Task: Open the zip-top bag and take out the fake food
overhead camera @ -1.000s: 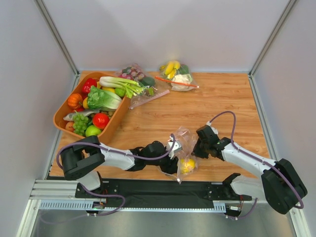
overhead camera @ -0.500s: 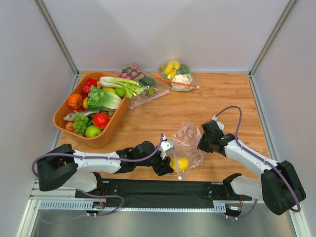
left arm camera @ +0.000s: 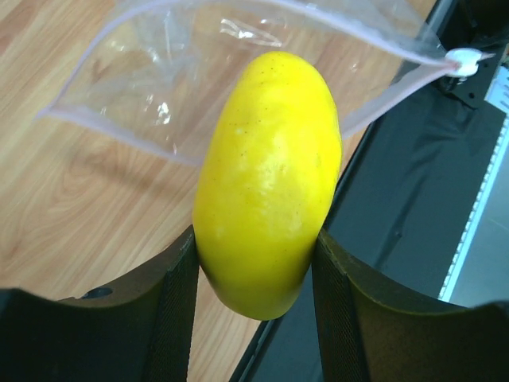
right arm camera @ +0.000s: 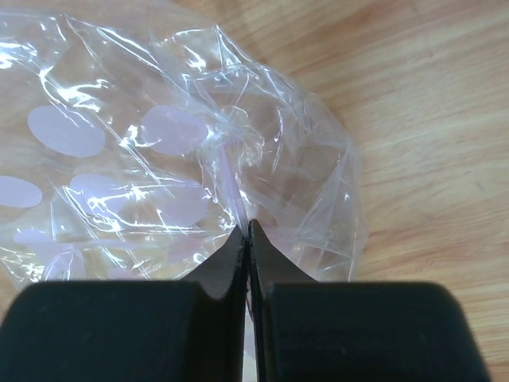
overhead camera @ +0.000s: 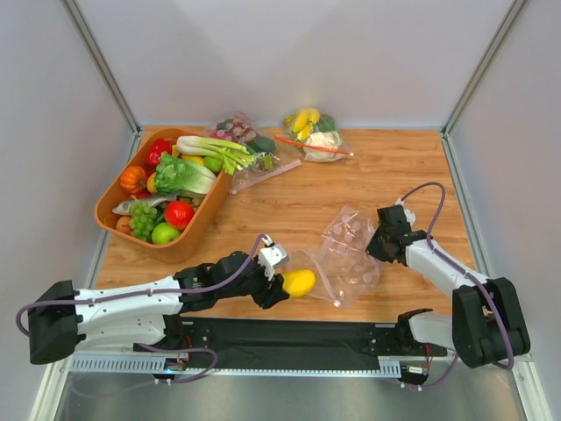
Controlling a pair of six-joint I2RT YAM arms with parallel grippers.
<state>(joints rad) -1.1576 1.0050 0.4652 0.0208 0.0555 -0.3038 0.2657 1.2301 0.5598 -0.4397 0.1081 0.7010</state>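
The clear zip-top bag (overhead camera: 346, 253) with pink dots lies crumpled on the wood near the front, its pink zip mouth (left arm camera: 238, 20) open toward the left arm. Just outside that mouth, my left gripper (overhead camera: 282, 282) is shut on the fake food, a yellow lemon-like piece (overhead camera: 299, 281), which fills the left wrist view (left arm camera: 269, 179) between both fingers. My right gripper (overhead camera: 382, 248) is shut on a fold of the bag's film (right arm camera: 238, 183) at its right end, jaws pressed together.
An orange tray (overhead camera: 197, 230) of fake vegetables and fruit stands at the left. Two other filled clear bags, one with grapes (overhead camera: 241, 132) and one with a banana (overhead camera: 311, 127), lie at the back. The black mat (overhead camera: 289, 338) runs along the table's near edge.
My left gripper has drawn the lemon piece out of the bag, leftward. My right gripper has pulled the bag to the right, and it now lies flatter.
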